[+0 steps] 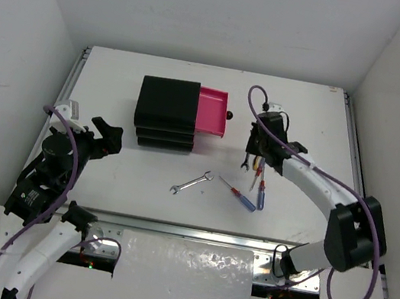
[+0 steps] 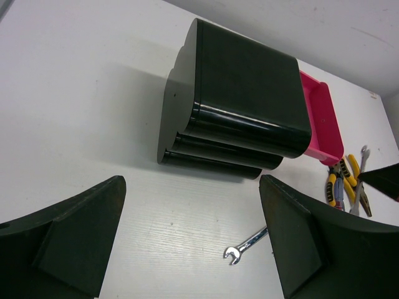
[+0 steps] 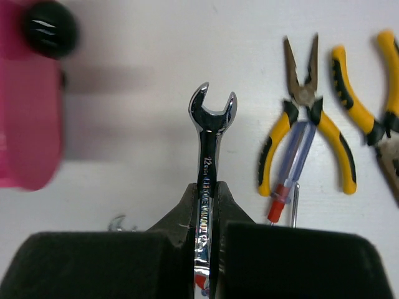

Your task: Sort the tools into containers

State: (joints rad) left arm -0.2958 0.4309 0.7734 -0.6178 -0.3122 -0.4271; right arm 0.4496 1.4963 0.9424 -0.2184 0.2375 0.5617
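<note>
Right gripper (image 3: 206,196) black fingers clamped on the shank of a slim silver steel wrench (image 3: 213,115), forked head pointing straight ahead of the fingertips; left gripper (image 2: 190,205) fingers wide apart, holding nothing. Judgement: lift straight, clear of the yellow-handled pliers (image 3: 305,124) just right of the fingers, then carry ahead-left past the round black knob (image 3: 48,28) until the head hangs over the open magenta-pink drawer (image 3: 25,124) before letting go.

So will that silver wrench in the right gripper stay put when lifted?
Probably rigid: the wrench looks like solid chromed metal. Its polished shaft could slip or pivot, since the right gripper seems to pinch only its narrow edges. Likely heavy for its size, with the open head sticking past the grip.
</note>
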